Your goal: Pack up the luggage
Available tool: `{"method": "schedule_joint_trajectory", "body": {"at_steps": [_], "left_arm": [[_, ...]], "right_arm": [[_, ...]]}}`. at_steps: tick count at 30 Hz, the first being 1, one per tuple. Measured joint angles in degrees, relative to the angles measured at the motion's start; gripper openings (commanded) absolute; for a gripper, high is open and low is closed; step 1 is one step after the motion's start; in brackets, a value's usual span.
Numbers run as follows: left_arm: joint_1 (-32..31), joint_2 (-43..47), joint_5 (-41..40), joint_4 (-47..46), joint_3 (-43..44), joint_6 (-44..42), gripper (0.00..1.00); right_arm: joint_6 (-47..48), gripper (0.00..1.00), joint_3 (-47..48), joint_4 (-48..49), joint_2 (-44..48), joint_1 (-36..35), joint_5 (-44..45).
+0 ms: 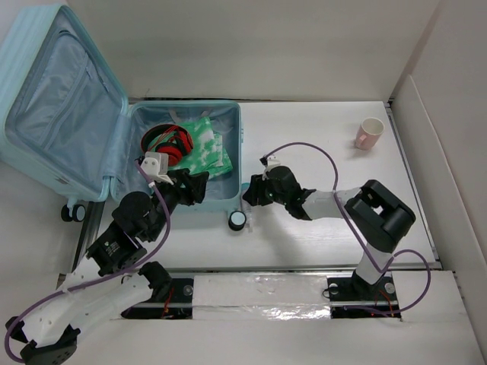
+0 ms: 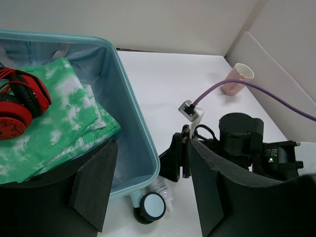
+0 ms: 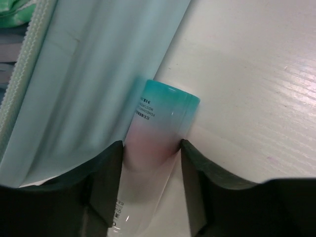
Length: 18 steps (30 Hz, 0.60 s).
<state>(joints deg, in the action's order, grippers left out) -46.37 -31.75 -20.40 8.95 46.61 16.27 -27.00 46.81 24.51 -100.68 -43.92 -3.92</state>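
The luggage (image 1: 57, 99) lies open at the far left of the desk (image 1: 304, 251). Its lid is thrown back towards the corner, and its lined base faces up so things can be dropped in from above. The base holds a pair of red headphones (image 1: 167, 143) and a folded green-and-white cloth (image 1: 205, 148), both set towards the far side, which leaves bare lining along the near wall. A small tube (image 3: 158, 123) with a teal cap and a pale pink-to-white body lies outside the case on the desk. It rests against the shell's outer wall, just by a caster wheel (image 1: 237, 220). The right gripper (image 3: 150, 145) is low over the tube, one finger on each side of its body. The jaws are drawn in to about the tube's width, and the pads seem to touch its sides. Coming in across the tube from the right looks deliberate, since the shell blocks an approach from the left, and the grasp on the body keeps the cap clear. The tube rests on the desk, so I judge it gripped but not yet lifted. The left gripper (image 2: 150, 163) hangs over the near right corner of the base with its jaws about half open and nothing between them. It is probably waiting there, either to steady the rim or to tidy the contents. A pink cup (image 1: 370, 133) stands well apart at the far right.
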Motion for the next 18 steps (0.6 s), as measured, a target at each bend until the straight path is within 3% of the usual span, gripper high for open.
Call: {"method": "schedule_joint_trajectory", "body": {"at_steps": [9,12,17,18], "left_arm": [[0.0,0.0,-0.07,0.0,-0.02,-0.22,0.55],[0.0,-0.02,-0.13,0.02,-0.02,-0.33,0.55],[0.0,0.0,-0.24,0.02,-0.04,-0.35,0.55],[0.0,0.0,-0.24,0.0,-0.04,-0.37,0.55]], "right_arm": [[-2.51,0.43,-3.32,6.03,0.15,3.13,-4.52],[-2.32,0.36,-5.18,5.57,2.78,3.85,-5.38],[-0.83,0.36,-5.86,3.41,10.86,4.22,-4.76],[-0.68,0.47,-6.12,3.41,12.57,4.22,-4.46]]}}
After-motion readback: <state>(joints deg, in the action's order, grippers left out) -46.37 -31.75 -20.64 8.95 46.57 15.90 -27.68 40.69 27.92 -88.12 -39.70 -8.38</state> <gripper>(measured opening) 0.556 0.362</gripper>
